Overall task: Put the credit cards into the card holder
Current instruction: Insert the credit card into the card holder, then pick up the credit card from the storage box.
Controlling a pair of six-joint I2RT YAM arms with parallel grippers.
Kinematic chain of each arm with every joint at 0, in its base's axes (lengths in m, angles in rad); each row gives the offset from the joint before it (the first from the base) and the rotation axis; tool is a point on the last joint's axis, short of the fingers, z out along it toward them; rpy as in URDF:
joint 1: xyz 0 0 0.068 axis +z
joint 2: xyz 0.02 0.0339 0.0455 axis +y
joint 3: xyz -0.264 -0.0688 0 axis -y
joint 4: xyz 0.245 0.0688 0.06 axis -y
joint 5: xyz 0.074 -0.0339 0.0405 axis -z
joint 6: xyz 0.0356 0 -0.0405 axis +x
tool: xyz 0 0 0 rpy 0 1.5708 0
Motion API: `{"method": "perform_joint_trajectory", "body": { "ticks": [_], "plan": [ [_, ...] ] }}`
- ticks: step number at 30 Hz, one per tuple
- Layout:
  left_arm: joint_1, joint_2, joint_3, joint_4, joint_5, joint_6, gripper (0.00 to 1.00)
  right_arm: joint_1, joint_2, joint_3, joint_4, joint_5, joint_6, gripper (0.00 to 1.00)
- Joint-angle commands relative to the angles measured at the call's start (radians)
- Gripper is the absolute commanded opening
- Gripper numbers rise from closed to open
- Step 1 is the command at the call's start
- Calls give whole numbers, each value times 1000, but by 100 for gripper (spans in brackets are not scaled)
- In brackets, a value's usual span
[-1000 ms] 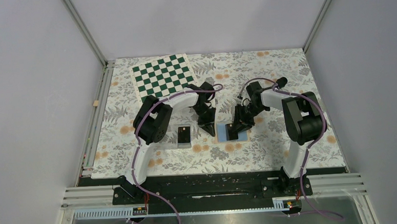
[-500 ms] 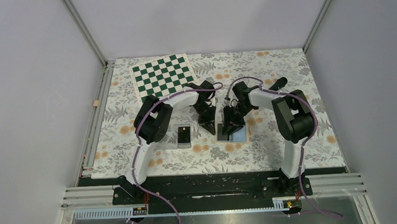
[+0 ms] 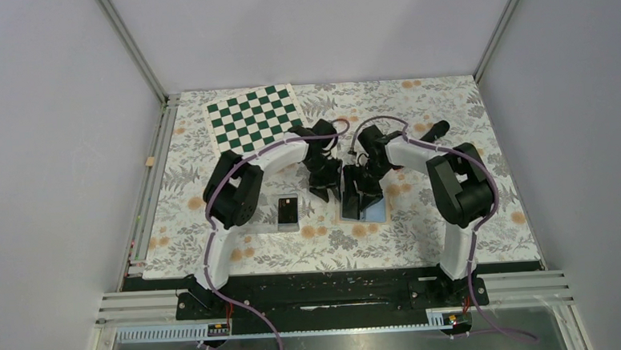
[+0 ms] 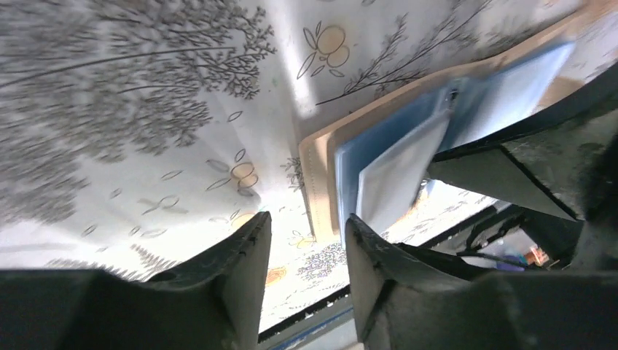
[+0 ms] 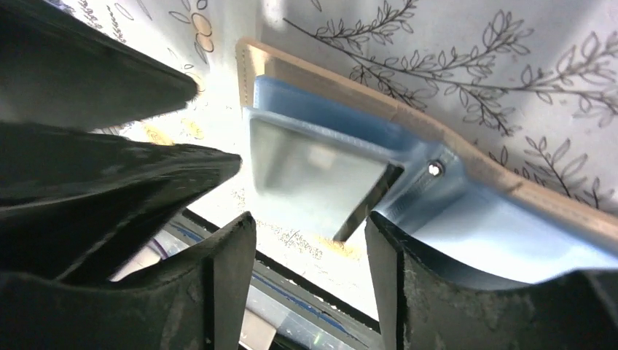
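Note:
The card holder (image 3: 371, 210) lies open on the floral mat, tan outside (image 5: 350, 84), light blue lining (image 4: 503, 91) up. A glossy dark credit card (image 5: 313, 175) sticks partway out of its blue pocket; it also shows in the left wrist view (image 4: 393, 179). A second black credit card (image 3: 287, 211) lies flat to the left. My left gripper (image 3: 327, 192) (image 4: 306, 240) is open and empty at the holder's left edge. My right gripper (image 3: 362, 195) (image 5: 310, 233) is open and empty, low over the protruding card.
A green-and-white checkered board (image 3: 256, 118) lies at the back left. A black marker (image 3: 436, 127) lies at the back right behind the right arm. The left gripper's fingers (image 5: 109, 175) fill the left of the right wrist view, close beside the right gripper.
My right gripper has swung left over the holder, toward the left gripper. My left gripper has shifted slightly toward the back at the holder's left edge. The loose card has not moved.

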Motion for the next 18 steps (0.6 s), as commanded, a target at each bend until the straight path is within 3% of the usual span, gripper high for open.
{"method": "perform_joint_trajectory", "body": {
  "ticks": [1,8,18],
  "plan": [
    [30,-175,20,70,-160,-1,45,14,-92,34,-52,89,-5,65],
    [122,-370,-105,164,-65,-51,48,15,-123,114,-99,84,1,67],
    [341,-670,-497,235,83,-66,48,55,-76,246,-99,-56,59,65]
  ]
}}
